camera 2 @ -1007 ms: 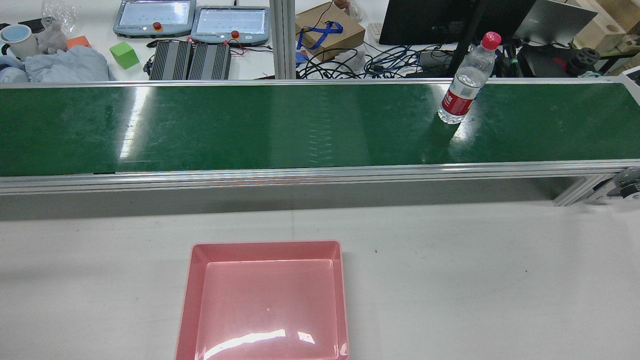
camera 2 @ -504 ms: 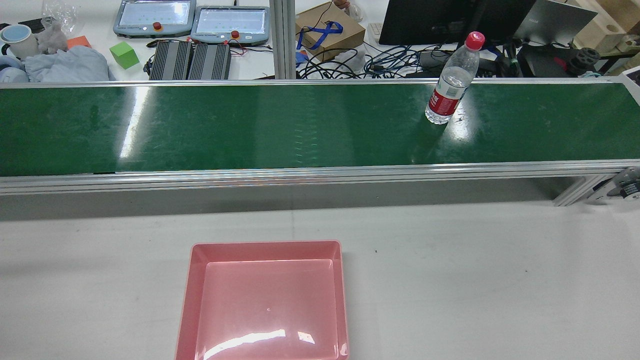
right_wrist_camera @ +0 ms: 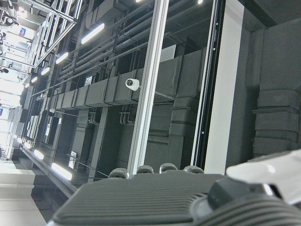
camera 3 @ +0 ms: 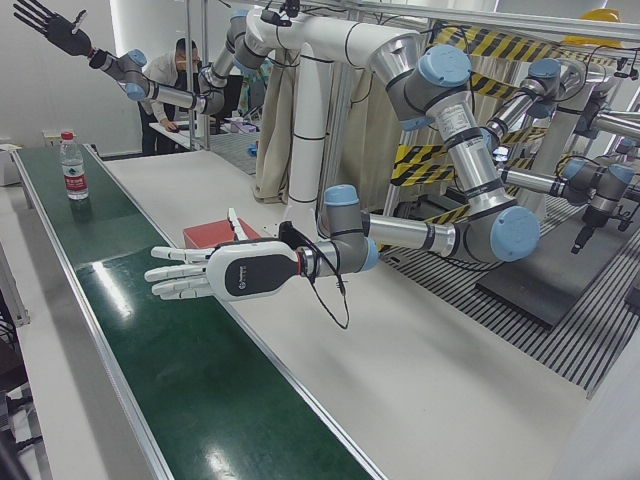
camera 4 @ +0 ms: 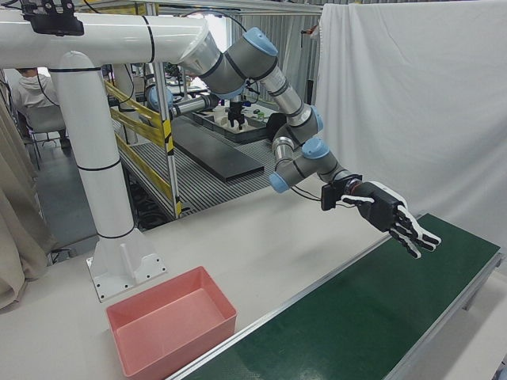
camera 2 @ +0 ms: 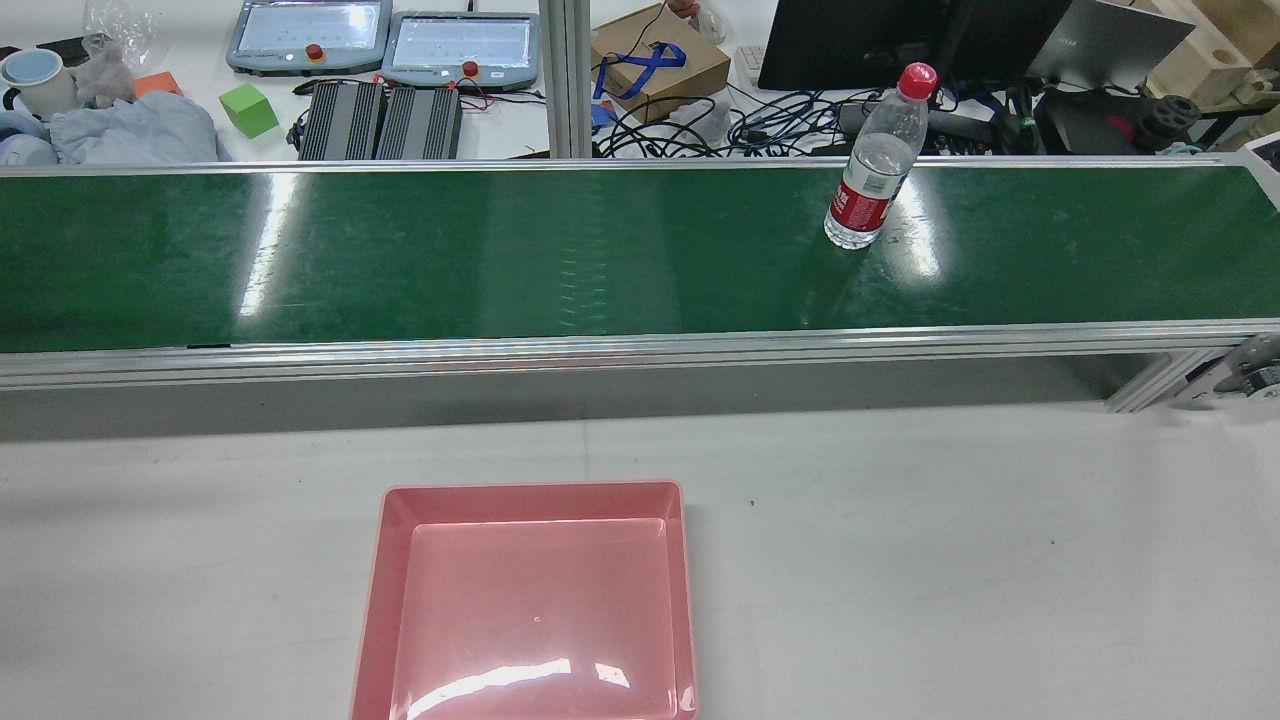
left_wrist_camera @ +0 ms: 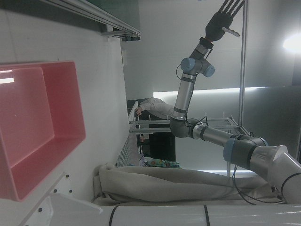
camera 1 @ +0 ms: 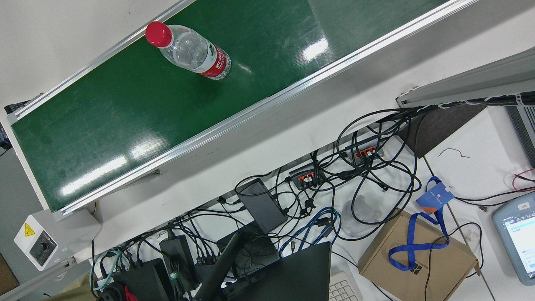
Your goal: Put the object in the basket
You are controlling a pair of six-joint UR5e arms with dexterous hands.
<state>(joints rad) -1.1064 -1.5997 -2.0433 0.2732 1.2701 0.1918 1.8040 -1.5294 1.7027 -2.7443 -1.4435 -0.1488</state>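
On the green belt (camera 2: 500, 250), toward the robot's right end in the rear view, the water bottle (camera 2: 870, 170) stands upright with its red cap on. Nothing is touching it. The front view also shows the bottle (camera 1: 192, 52) alone on the belt, roughly mid-width.

The pink basket (camera 2: 530, 490) sits on the white table on the robot's side of the belt, well apart from the bottle. It's empty in every view that shows the inside.

The left hand (camera 3: 225, 272) is held flat and level over the near edge of the belt, just past the basket (camera 3: 205, 235) on the side away from the bottle (camera 3: 72, 168). Its fingers are straight and spread wide and it holds nothing. The right-front view shows the same hand (camera 4: 392, 218).

The right hand (camera 3: 45, 25) is raised high above the bottle's end of the belt, with fingers splayed and nothing in it. The left hand view also shows that hand (left_wrist_camera: 225, 19) up and wide. The right hand's own camera sees only the ceiling.

Progress, as I read it: nothing done yet. There's no contact, no grasp and nothing in the basket. Still to do: get a hand onto the bottle, close on it, lift it off the belt, carry it across the table to the basket and let go. Neither hand is near the bottle at grasp height.
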